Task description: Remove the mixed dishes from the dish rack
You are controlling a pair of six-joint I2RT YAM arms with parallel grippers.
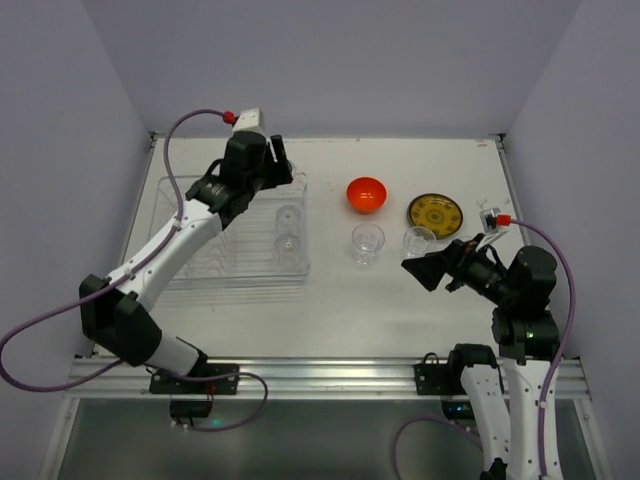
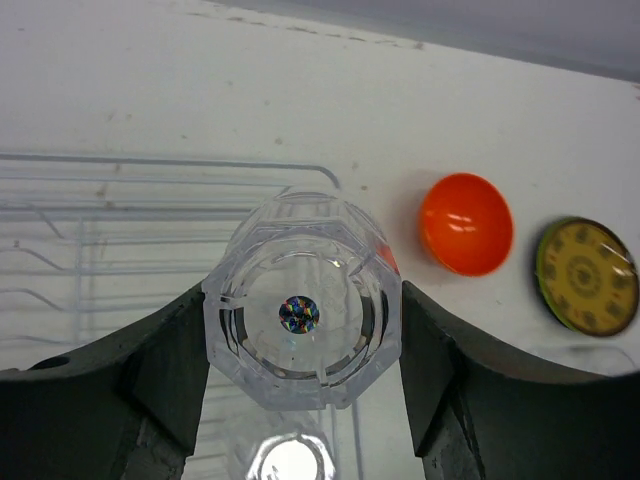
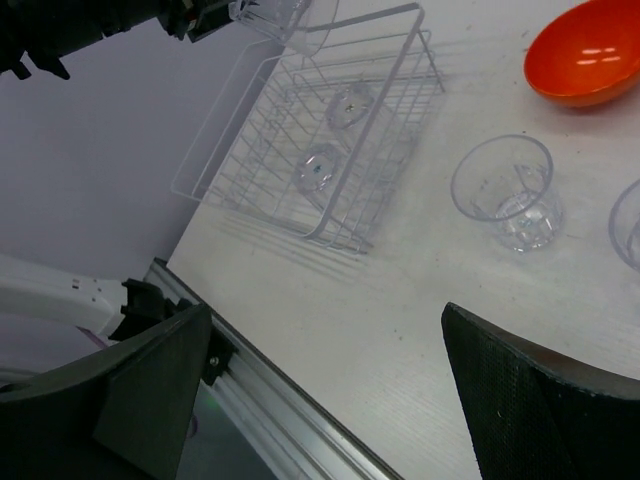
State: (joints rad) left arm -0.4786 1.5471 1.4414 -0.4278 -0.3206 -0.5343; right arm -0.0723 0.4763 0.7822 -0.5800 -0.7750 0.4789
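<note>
My left gripper (image 2: 302, 300) is shut on a clear drinking glass (image 2: 300, 245), bottom towards the camera, held above the far right corner of the dish rack (image 1: 200, 262). From above, this gripper (image 1: 276, 163) hangs over the rack's back edge. Two more glasses (image 1: 288, 216) (image 1: 288, 243) lie in the rack's right side. Outside the rack on the table are two clear glasses (image 1: 367, 243) (image 1: 418, 240), the orange bowl (image 1: 367, 194) and a yellow patterned plate (image 1: 435, 212). My right gripper (image 1: 425, 268) is open and empty, well above the table near those glasses.
The right wrist view shows the rack (image 3: 395, 60), two glasses (image 3: 505, 190) on the table, the bowl (image 3: 585, 50) and the table's metal front rail (image 3: 290, 410). Grey walls close in the table on three sides.
</note>
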